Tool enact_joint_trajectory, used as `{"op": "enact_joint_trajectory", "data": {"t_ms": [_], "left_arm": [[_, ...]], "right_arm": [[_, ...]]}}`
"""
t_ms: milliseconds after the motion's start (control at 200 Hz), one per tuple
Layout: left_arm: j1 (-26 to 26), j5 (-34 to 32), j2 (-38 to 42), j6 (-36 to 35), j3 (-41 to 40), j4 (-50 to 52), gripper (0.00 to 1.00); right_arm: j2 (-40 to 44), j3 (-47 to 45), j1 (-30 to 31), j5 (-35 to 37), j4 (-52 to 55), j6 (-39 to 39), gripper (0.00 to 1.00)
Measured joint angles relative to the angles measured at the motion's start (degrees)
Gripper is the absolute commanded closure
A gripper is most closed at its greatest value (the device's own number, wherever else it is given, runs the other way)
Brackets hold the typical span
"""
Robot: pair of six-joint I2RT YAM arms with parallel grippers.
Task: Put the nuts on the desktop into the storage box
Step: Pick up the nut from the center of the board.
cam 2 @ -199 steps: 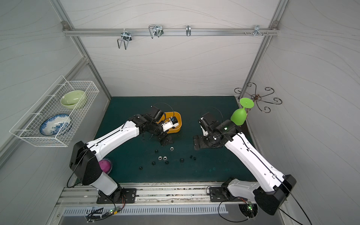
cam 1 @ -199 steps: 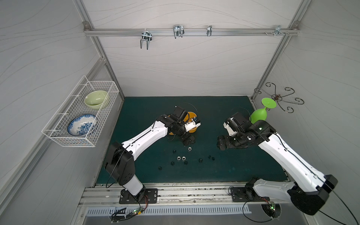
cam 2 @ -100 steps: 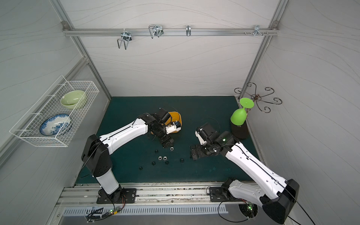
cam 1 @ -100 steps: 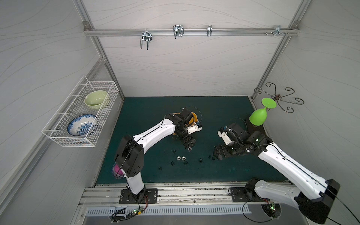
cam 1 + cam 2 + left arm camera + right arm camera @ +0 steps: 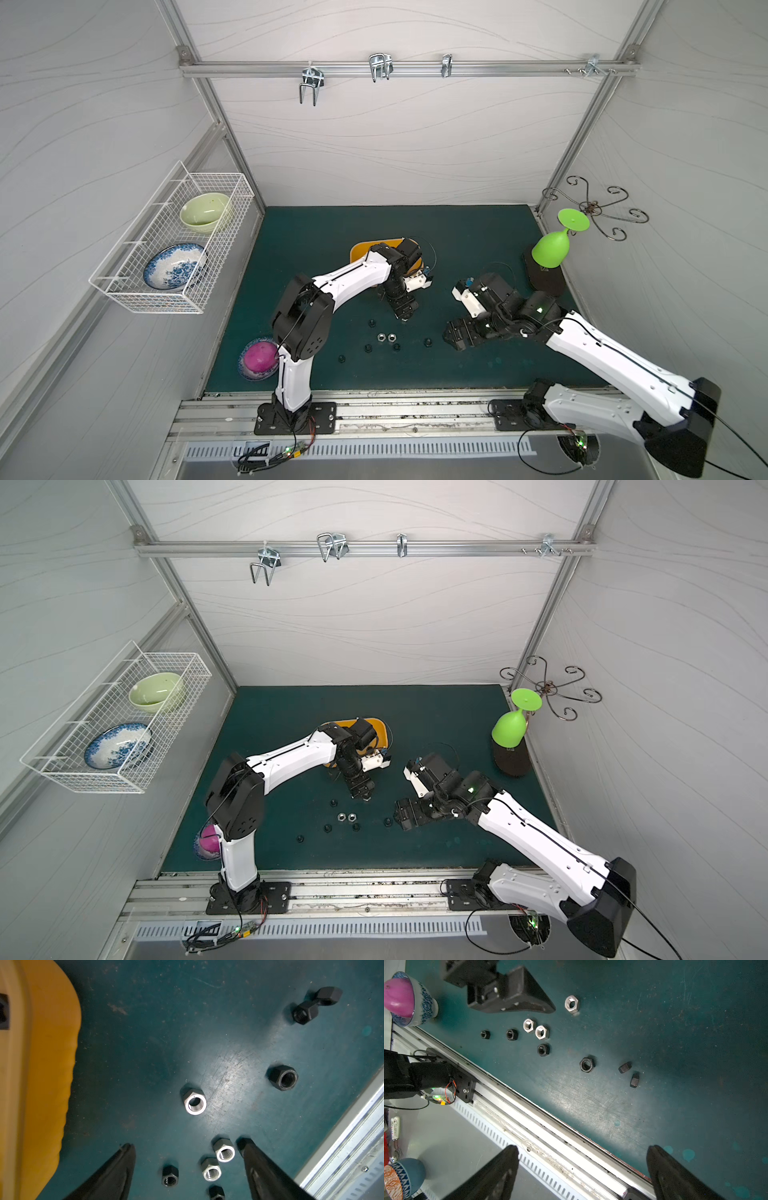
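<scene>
Several nuts lie loose on the dark teal desktop [image 5: 478, 232]: a silver pair [image 5: 385, 337] and black ones [image 5: 427, 342] around it. The yellow-orange storage box [image 5: 365, 249] sits behind them, mostly hidden by my left arm. My left gripper [image 5: 405, 316] points down at the desktop between box and nuts, open and holding nothing. In the left wrist view the left gripper [image 5: 186, 1145] frames two silver nuts [image 5: 225, 1152] and a black nut [image 5: 170, 1176]; a third silver nut [image 5: 195, 1102] lies beyond. My right gripper [image 5: 453, 336] is open and empty, low, right of the nuts.
A patterned bowl [image 5: 259, 358] holding a pink ball stands at the front left corner. A green goblet [image 5: 552, 249] hangs upside down from a wall rack at the right edge. A wire basket [image 5: 174, 245] hangs on the left wall. The aluminium rail [image 5: 550, 1118] borders the front.
My left gripper has moved forward and down toward the nuts, and its jaws have narrowed a little. My right gripper has moved forward and lower toward the nuts.
</scene>
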State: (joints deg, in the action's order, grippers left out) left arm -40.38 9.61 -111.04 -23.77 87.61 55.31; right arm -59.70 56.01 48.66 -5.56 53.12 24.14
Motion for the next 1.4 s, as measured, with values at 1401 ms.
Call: {"op": "enact_joint_trajectory", "data": {"t_ms": [1401], "left_arm": [[-3.08, -3.45, -8.11, 0.33, -0.13, -3.21, 0.46]], "right_arm": [[7.37, -4.20, 5.01, 4.07, -5.53, -2.14, 0.01]]}}
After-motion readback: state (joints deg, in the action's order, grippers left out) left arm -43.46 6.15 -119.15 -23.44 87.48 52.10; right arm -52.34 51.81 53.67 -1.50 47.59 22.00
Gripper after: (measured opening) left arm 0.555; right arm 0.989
